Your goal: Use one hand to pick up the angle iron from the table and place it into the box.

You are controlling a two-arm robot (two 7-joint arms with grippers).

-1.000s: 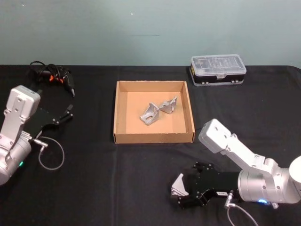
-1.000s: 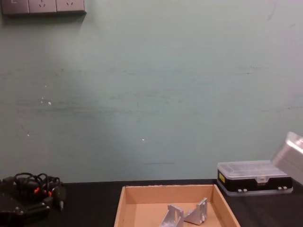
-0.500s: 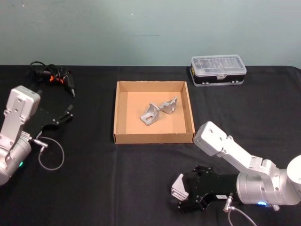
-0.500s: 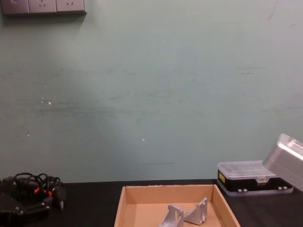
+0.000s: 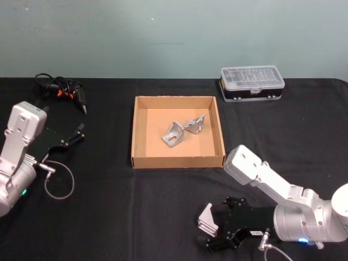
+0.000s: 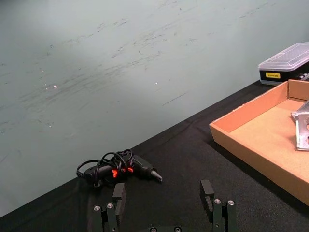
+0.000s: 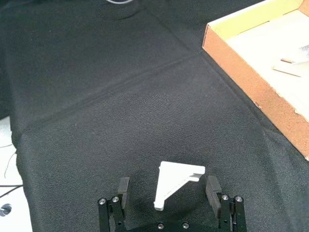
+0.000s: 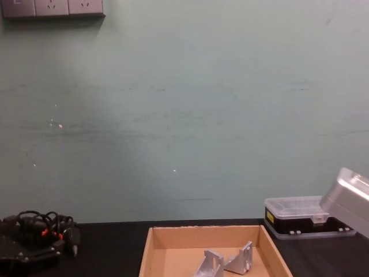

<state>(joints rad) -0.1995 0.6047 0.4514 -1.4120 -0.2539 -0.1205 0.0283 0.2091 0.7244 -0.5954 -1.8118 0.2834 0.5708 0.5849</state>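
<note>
Angle iron (image 7: 171,181), triangular silver metal, inside spread right claw (image 7: 167,187), black table (image 7: 96,96).

Readable text: none | plastic case (image 6: 285,60), beyond the cardboard box (image 6: 251,108): yellow label (image 6: 273,75) on its black base, print too small to read | right gripper (image 5: 211,228), in front of the box: white sticker (image 5: 255,232) on its body, characters illegible

A silver angle iron (image 5: 206,219) rests on the black table (image 5: 119,206), apart from the tan box (image 5: 142,160) holding 2 more irons (image 5: 173,134).
</note>
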